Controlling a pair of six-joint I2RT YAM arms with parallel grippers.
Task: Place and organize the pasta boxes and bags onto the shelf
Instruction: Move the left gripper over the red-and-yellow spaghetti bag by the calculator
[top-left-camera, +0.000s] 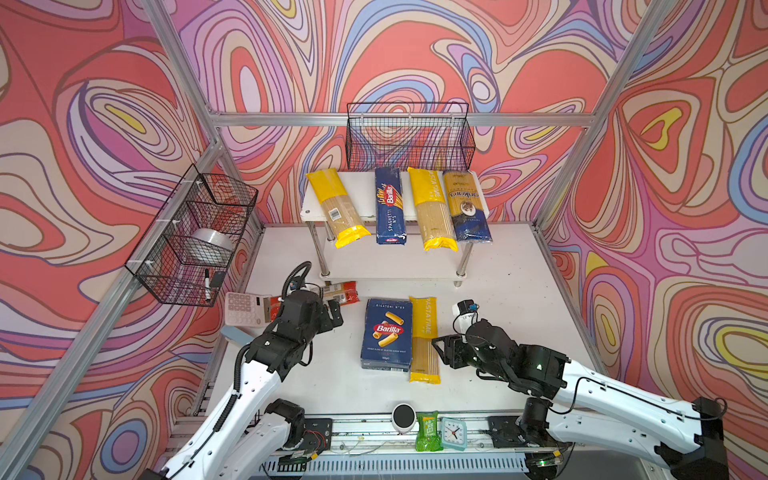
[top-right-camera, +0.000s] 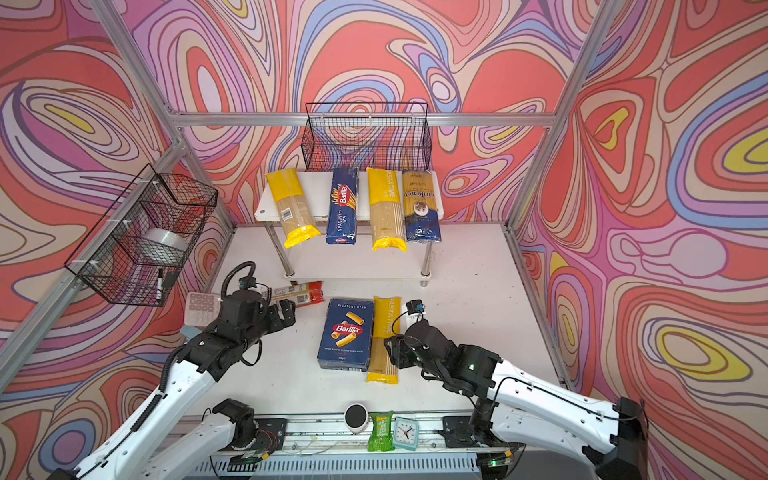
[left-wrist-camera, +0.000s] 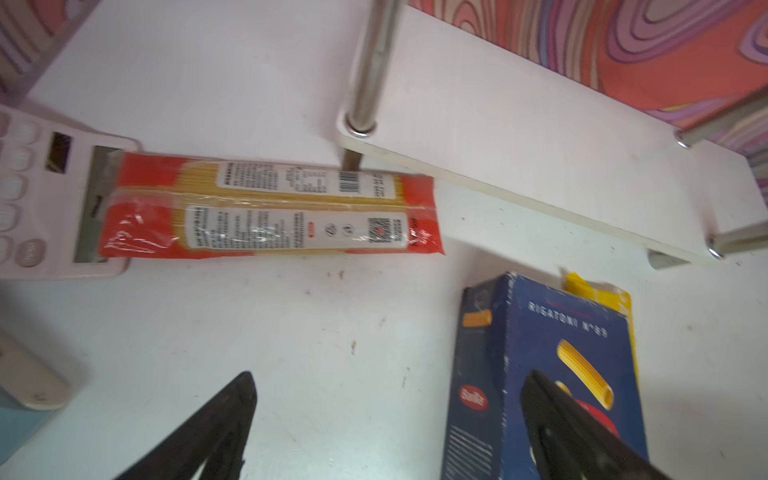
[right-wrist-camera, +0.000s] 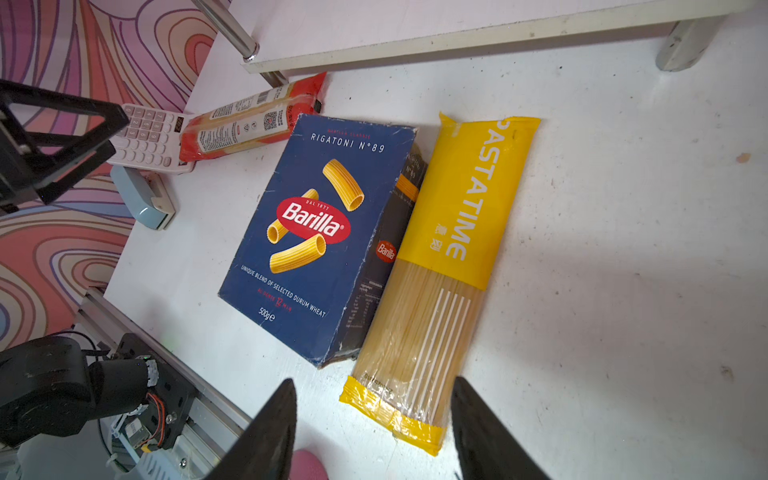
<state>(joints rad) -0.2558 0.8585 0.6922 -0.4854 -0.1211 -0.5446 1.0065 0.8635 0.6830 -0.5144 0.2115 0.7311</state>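
Observation:
The white shelf (top-left-camera: 309, 204) carries on its top board two yellow-ended bags (top-left-camera: 337, 205) (top-left-camera: 432, 208), the narrow spaghetti box (top-left-camera: 390, 205) and a gold and dark blue bag (top-left-camera: 466, 205). On the table lie the wide rigatoni box (top-left-camera: 387, 332) (right-wrist-camera: 316, 232), a yellow-ended bag (top-left-camera: 424, 338) (right-wrist-camera: 449, 266) touching its right side, and a red-ended bag (top-left-camera: 343, 293) (left-wrist-camera: 270, 208) by the shelf's front left leg. My left gripper (top-left-camera: 336, 314) (left-wrist-camera: 390, 374) hangs open and empty left of the rigatoni box. My right gripper (top-left-camera: 439, 351) (right-wrist-camera: 372, 381) is open over the near end of the yellow-ended bag, holding nothing.
A pink calculator (top-left-camera: 245, 308) lies under the red-ended bag's left end, a pale blue device (top-left-camera: 235, 334) in front of it. Black wire baskets hang on the back wall (top-left-camera: 409, 137) and left wall (top-left-camera: 195, 232). A green snack packet (top-left-camera: 428, 431), small clock (top-left-camera: 454, 433) and round speaker (top-left-camera: 404, 417) line the front rail.

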